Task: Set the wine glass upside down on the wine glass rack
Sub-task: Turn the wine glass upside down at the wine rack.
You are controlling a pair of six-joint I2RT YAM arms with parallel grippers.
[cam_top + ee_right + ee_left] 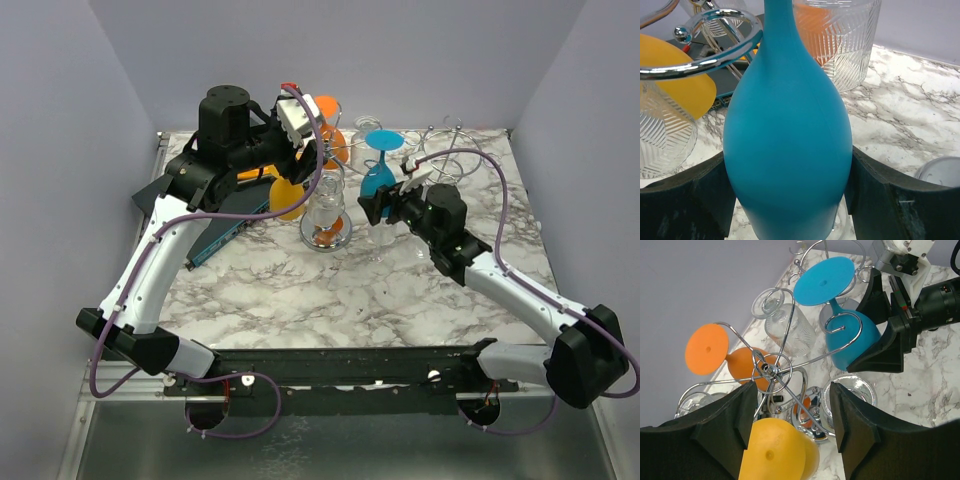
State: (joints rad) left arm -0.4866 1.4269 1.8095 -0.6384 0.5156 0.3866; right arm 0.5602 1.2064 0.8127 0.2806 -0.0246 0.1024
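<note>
Right wrist view cuts off the blue wine glass (pixel 787 150) at both ends: foot beyond the top edge, rim below the bottom edge. From above, the wine glass rack (pixel 771 369) wires are hard to trace behind the arms. Whether the foot bears on the wire cannot be told. The glass is opaque blue, bowl mouth-down and tilted, right of centre in the left wrist view, its stem beside a chrome loop (pixel 842 327), not in it. The right gripper (pixel 385 205) clamps the bowl, fingers pressed to either side. The left gripper (pixel 790 435) stands with jaws apart over a yellow glass (pixel 777 455), one finger clear of it.
</note>
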